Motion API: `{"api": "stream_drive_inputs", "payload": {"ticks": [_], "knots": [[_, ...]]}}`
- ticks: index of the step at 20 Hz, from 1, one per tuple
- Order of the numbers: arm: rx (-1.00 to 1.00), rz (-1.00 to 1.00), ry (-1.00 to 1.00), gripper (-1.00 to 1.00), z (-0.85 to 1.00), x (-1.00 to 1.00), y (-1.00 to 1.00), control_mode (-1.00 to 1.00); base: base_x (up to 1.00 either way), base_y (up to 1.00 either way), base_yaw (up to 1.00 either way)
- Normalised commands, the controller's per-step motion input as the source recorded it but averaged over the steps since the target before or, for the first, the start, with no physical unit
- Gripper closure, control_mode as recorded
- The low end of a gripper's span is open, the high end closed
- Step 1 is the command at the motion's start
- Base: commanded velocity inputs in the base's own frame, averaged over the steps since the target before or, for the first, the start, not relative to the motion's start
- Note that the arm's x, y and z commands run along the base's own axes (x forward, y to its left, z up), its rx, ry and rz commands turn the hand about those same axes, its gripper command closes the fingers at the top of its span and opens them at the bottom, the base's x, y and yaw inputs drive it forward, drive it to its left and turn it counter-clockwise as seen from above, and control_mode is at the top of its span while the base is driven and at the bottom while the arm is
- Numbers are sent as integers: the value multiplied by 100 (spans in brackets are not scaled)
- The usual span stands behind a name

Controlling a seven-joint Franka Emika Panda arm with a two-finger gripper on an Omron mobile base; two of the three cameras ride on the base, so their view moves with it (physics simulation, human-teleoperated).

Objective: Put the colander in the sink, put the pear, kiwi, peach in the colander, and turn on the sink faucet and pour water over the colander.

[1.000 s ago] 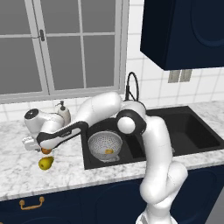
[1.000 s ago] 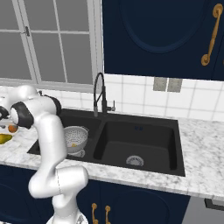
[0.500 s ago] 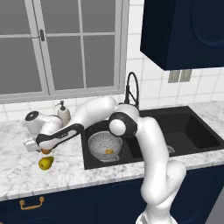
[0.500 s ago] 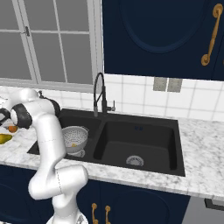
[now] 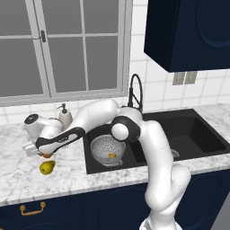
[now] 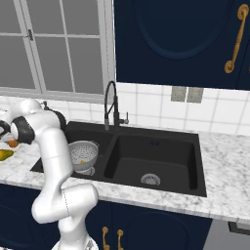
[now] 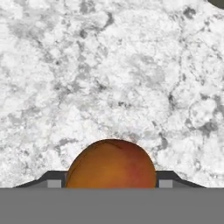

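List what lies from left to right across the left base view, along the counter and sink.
gripper holding the peach → soap bottle → colander → faucet → right basin of the sink

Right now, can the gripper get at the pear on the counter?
Probably not yet: the gripper is shut on the peach, so its fingers are full. The pear lies bare on the counter just below it.

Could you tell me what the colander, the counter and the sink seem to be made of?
The colander looks like pale metal: thin, evenly perforated walls. The counter seems polished marble or stone: white with grey veining. The sink is matte black, perhaps composite or coated metal; its drain looks silver.
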Motion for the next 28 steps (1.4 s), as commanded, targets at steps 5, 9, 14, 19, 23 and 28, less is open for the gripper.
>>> {"api": "stream_drive_inputs", "payload": {"ticks": [5, 9, 14, 19, 23, 28], "knots": [[4, -11, -21, 100, 73, -39, -99, -100, 0, 0, 0], [17, -17, -2, 100, 33, -8, -100, -100, 0, 0, 0], [24, -13, 10, 100, -5, 0, -100, -100, 0, 0, 0], [20, -7, 13, 100, -28, 14, -100, -100, 0, 0, 0], [12, -5, 13, 100, -39, 29, -100, -100, 0, 0, 0], [2, -8, 21, 100, -25, 63, -100, -100, 0, 0, 0]]}}
